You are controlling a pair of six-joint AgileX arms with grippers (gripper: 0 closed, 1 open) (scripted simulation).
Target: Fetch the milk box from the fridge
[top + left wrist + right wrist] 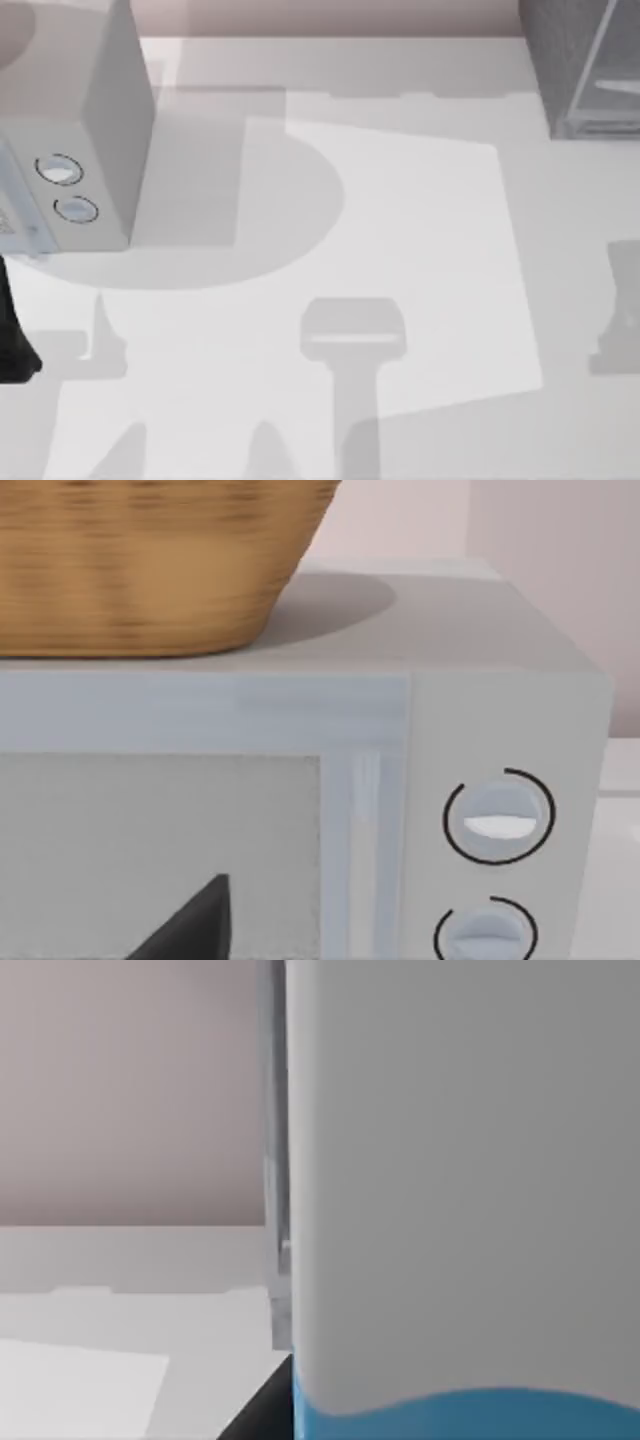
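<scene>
At the table's (400,250) far left stands a light grey box (95,120) with two round dials (60,170) on its front, one below the other. The left wrist view looks straight at this front from close by. It shows a pale door panel (160,850) beside the dials and a woven wicker basket (150,560) standing on the box's top. The left arm (14,335) shows as a dark shape at the table's left edge, in front of the box. A dark wedge (190,925) sits low against the door panel in the left wrist view. Whether the left gripper is open or closed cannot be told.

The middle of the table is bare white, crossed by grey shadows.

At the far right corner stands the fridge (575,60), dark grey with a light frame and a pale glassy panel.

The milk box (460,1210) is pressed up close in front of the right wrist camera. A broad whitish face runs down to a bright blue band at its lower end. A dark piece (258,1415) sits just beside the carton's lower corner, and the table and back wall lie beyond it. Whether the right gripper clasps the carton or stands open cannot be told.
</scene>
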